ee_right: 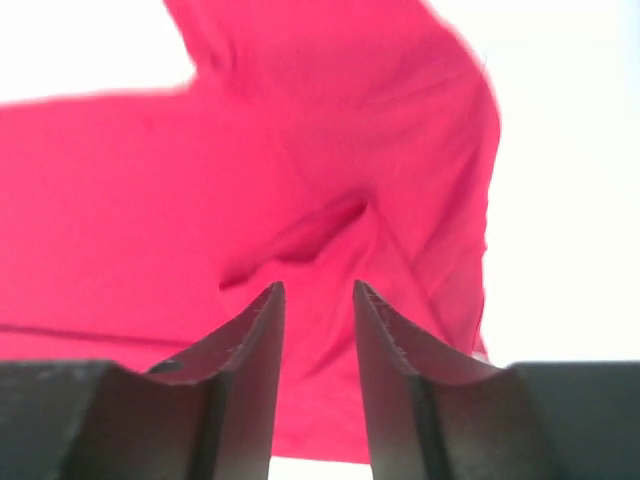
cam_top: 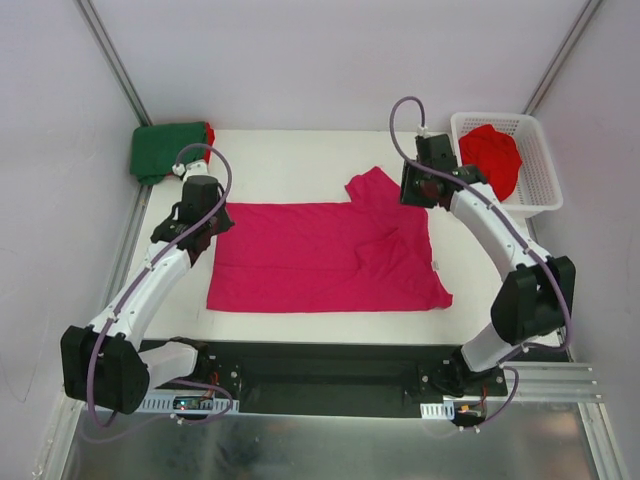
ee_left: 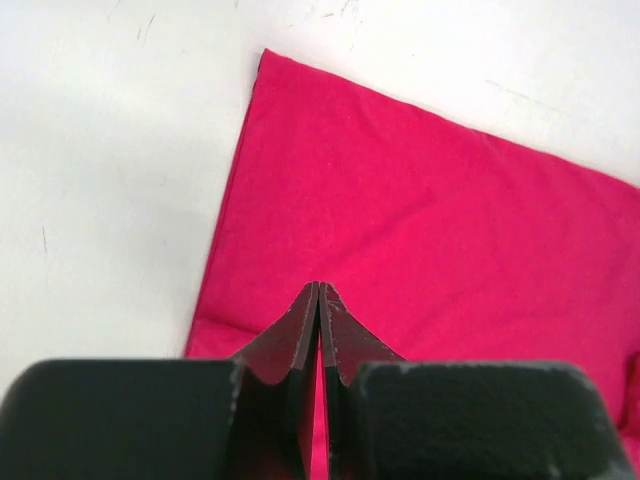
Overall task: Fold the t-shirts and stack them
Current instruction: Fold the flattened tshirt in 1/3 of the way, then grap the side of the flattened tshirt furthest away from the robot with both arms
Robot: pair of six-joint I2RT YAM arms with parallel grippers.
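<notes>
The white bench [cam_top: 300,150] carries a magenta t-shirt [cam_top: 320,255] spread flat at its centre. A white basket [cam_top: 545,170] at the far right holds a crumpled red t-shirt [cam_top: 490,155]. A folded green t-shirt [cam_top: 168,150] lies at the far left corner. The left gripper [ee_left: 318,290] is closed empty over the magenta shirt's left edge. The right gripper [ee_right: 315,290] stands slightly parted above its wrinkled right side.

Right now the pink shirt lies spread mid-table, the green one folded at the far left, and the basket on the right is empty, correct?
The basket is not empty: the top external view shows a red shirt in it. The rest holds.
</notes>
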